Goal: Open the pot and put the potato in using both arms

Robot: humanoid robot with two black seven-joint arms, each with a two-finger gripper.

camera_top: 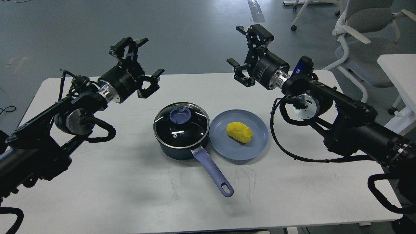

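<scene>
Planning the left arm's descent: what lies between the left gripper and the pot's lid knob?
Nothing. In the head view, only bare white table shows between the left gripper and the lid knob of the pot.

The white table (scuffed) bears the lidded pot touching a plate.

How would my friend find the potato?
Look at the white table, near its middle. Right of the dark navy lidded pot sits a shallow blue-grey round plate. The small lumpy yellow potato lies on it, the only yellow thing.
</scene>
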